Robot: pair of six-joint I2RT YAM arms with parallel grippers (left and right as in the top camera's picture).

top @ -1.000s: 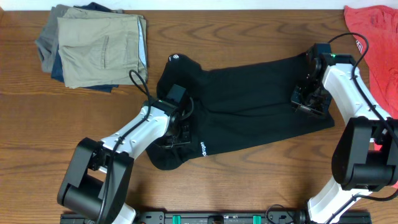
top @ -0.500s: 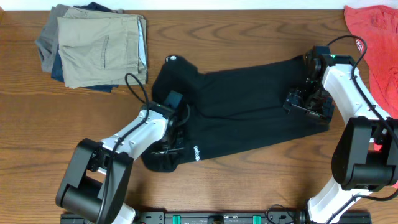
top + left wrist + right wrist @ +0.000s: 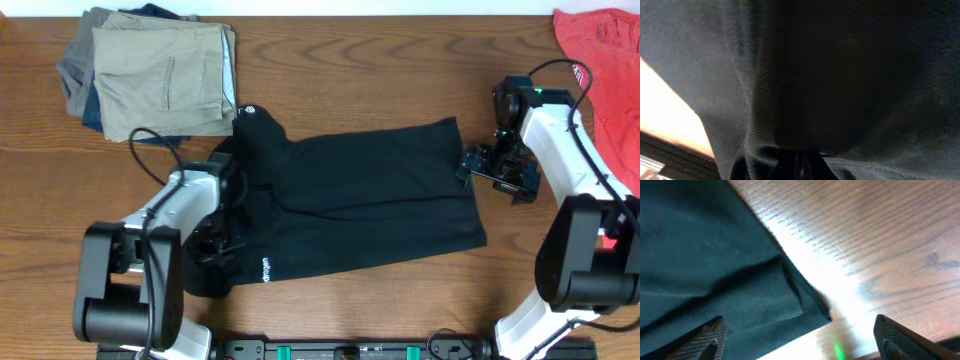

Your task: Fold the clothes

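We record the clothes [image 3: 370,190] as matt black cloth with a fine knitted weave. The table [image 3: 400,60] beneath is smooth brown wood, clearly grained, glossy under glare. Near the clothes' logo end, the folded trousers [image 3: 160,75] are matt woven cloth.

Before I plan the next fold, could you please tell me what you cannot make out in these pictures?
Left gripper: fingers nearly lost in the black garment, which fills the left wrist view and covers them overhead.
White print on the garment: only partly readable, overhead.
Red shirt: cut off by the overhead view's right edge.
Lower trousers: mostly hidden under the tan pair, overhead.
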